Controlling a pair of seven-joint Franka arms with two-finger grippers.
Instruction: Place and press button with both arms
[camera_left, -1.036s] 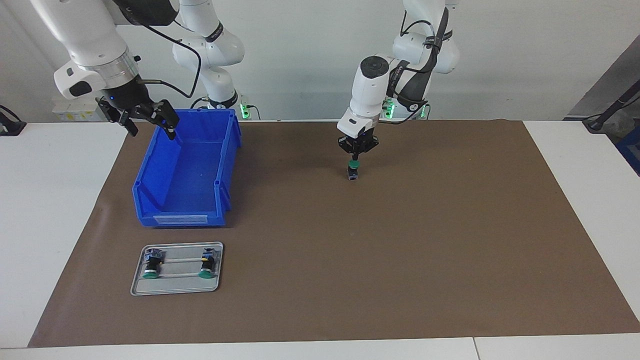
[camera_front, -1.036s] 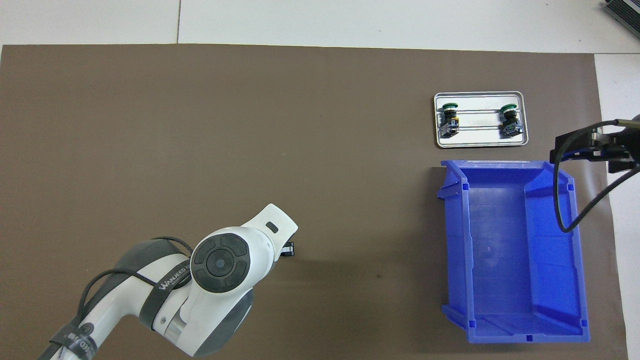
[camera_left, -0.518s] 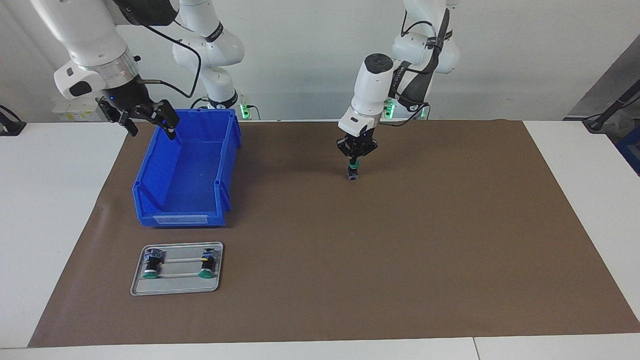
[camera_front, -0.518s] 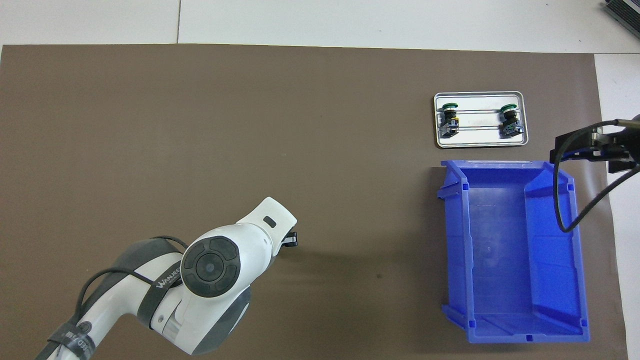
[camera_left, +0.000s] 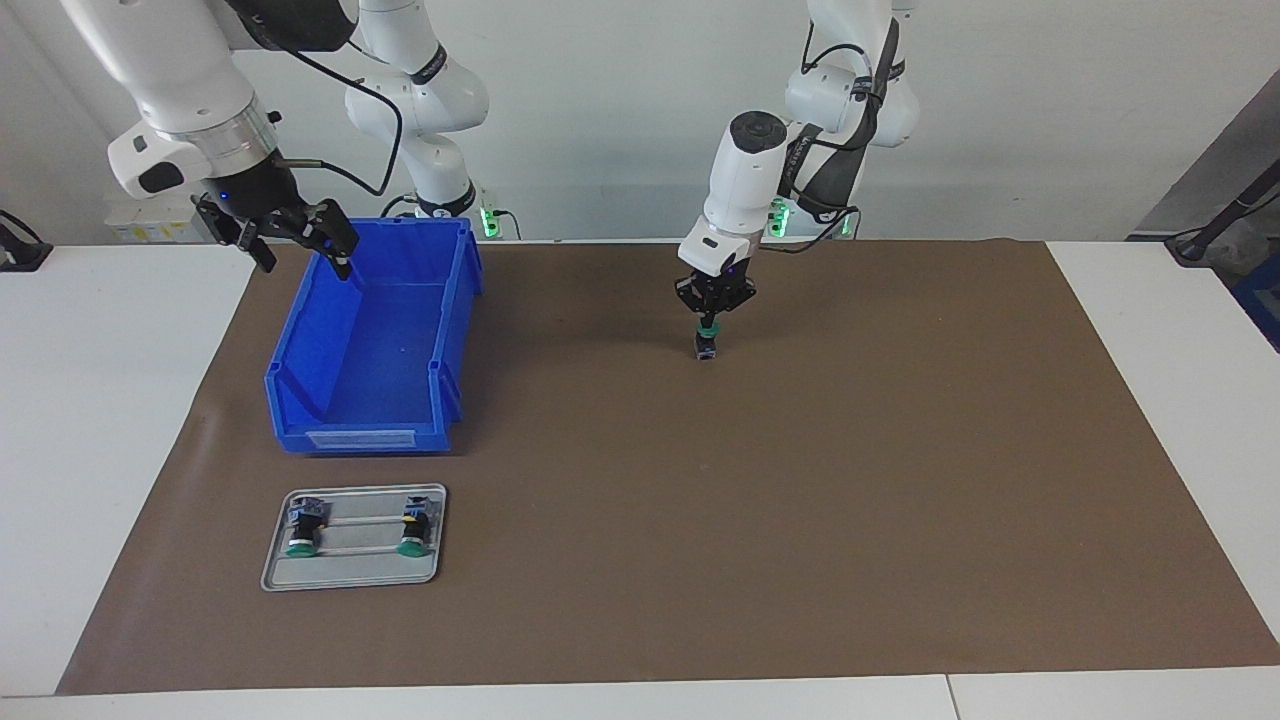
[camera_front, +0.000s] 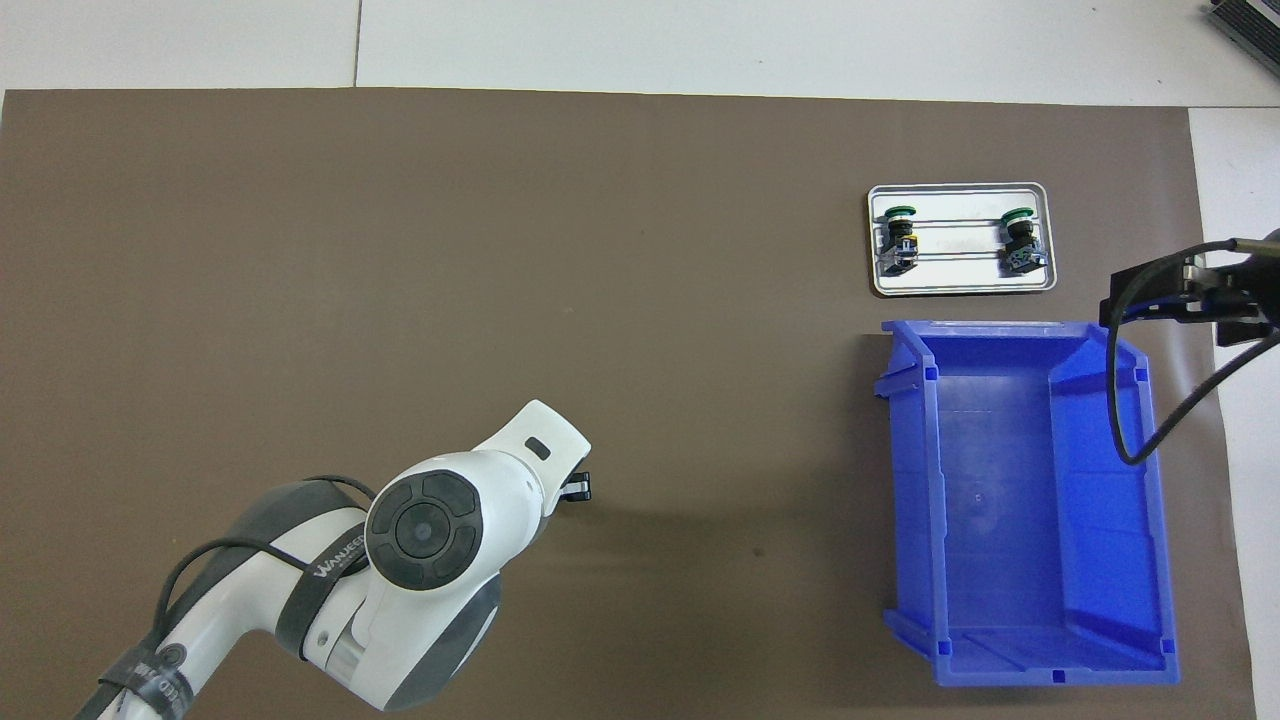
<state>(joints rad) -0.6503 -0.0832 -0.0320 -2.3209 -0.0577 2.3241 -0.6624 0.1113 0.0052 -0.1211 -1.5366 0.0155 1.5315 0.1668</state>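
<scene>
The button (camera_left: 707, 343) stands upright on the tabletop (camera_left: 800, 480), right under the left claw (camera_left: 709, 322) (tips pressed together, touching its cap).

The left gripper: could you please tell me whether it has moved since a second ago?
Yes. The left gripper, shut, has shifted slightly on the green cap of the button standing on the brown mat; the button itself has stayed put.

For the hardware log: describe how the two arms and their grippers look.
Both arms are glossy white with dark joint rings. The left arm has a grey band lettered in white, a round black end cap and black cable. The left gripper and right gripper are black; a black cable loops by the right.
</scene>
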